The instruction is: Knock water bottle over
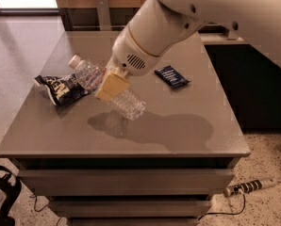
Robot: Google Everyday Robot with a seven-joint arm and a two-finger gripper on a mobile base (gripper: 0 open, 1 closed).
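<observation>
The water bottle [127, 104] is a clear ribbed plastic bottle with a white cap [74, 60]. It is tilted steeply, cap up and to the left, bottom down and to the right, just over the grey table [178, 126]. My gripper [111, 84], with tan fingers, is closed around the bottle's middle and hides that part. The bottle's shadow lies on the table right below it. The white arm reaches in from the upper right.
A crumpled dark snack bag [58, 89] lies left of the bottle, close to its neck. A small dark blue packet [171, 76] lies to the right of the gripper. A power strip [248, 186] lies on the floor at the lower right.
</observation>
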